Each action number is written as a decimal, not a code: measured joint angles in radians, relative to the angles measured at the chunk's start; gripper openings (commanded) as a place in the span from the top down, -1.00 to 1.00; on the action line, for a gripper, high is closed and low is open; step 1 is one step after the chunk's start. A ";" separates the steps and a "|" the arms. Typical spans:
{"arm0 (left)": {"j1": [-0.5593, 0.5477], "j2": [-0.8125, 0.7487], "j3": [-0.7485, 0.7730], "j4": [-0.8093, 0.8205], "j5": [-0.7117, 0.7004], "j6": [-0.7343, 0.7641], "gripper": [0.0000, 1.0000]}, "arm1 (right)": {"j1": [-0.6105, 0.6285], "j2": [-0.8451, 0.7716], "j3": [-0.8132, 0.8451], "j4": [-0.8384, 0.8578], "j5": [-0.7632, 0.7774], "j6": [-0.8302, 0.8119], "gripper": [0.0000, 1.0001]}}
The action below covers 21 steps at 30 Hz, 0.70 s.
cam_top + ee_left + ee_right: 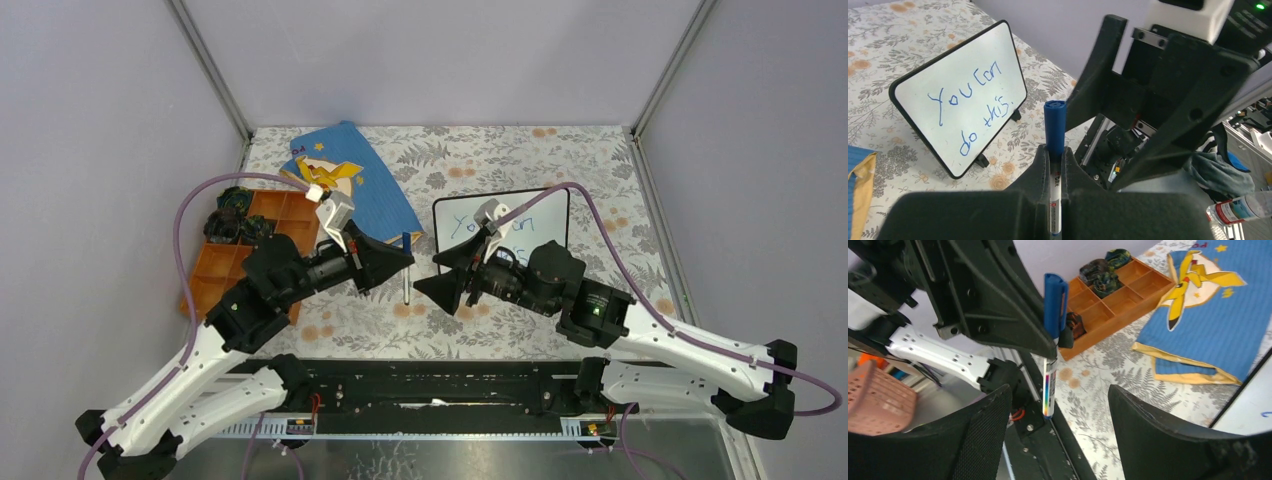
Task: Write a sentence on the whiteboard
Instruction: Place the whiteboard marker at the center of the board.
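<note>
The whiteboard (960, 95) stands tilted on its small black feet, and my right arm hides part of the whiteboard (525, 210) from above. The sentence (973, 107) reads "You can do this" in blue, on two lines. My left gripper (1055, 152) is shut on a marker (1054, 125) with a blue cap on its upper end; the marker (406, 270) is held upright left of the board. My right gripper (438, 276) is open just right of the marker (1050, 340), with nothing between the jaws of the right gripper (1058, 395).
A blue cloth (355, 185) lies at the back, left of the board. An orange compartment tray (255, 250) holding dark items sits at the far left. A water bottle (1238, 210) and a pink basket (878, 400) lie off the table.
</note>
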 measured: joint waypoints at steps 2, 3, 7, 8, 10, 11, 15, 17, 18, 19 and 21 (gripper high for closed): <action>0.000 -0.018 -0.018 0.012 0.013 0.000 1.00 | -0.031 0.010 -0.010 0.036 -0.054 0.043 -0.49; 0.000 -0.029 -0.026 0.020 0.018 0.000 1.00 | -0.043 0.015 -0.015 0.057 -0.076 0.065 -0.48; 0.000 -0.065 -0.050 0.053 0.024 -0.002 1.00 | -0.063 0.043 -0.042 0.143 -0.143 0.142 -0.32; 0.000 -0.069 -0.052 0.059 0.024 -0.003 1.00 | -0.064 0.053 -0.047 0.164 -0.154 0.159 -0.27; 0.000 -0.077 -0.057 0.073 0.024 -0.004 1.00 | -0.066 0.079 -0.052 0.204 -0.179 0.190 -0.21; 0.000 -0.079 -0.058 0.080 0.024 -0.005 1.00 | -0.067 0.092 -0.052 0.221 -0.190 0.203 -0.18; 0.000 -0.080 -0.064 0.108 0.024 -0.013 1.00 | -0.070 0.130 -0.058 0.289 -0.224 0.245 -0.08; 0.000 -0.080 -0.067 0.114 0.024 -0.019 1.00 | -0.070 0.138 -0.062 0.312 -0.233 0.259 -0.05; 0.000 -0.080 -0.068 0.116 0.024 -0.022 1.00 | -0.070 0.140 -0.064 0.319 -0.237 0.264 -0.04; 0.000 -0.080 -0.068 0.116 0.024 -0.023 1.00 | -0.071 0.141 -0.065 0.326 -0.241 0.268 -0.04; 0.000 -0.082 -0.068 0.119 0.024 -0.024 1.00 | -0.071 0.141 -0.068 0.341 -0.246 0.274 -0.02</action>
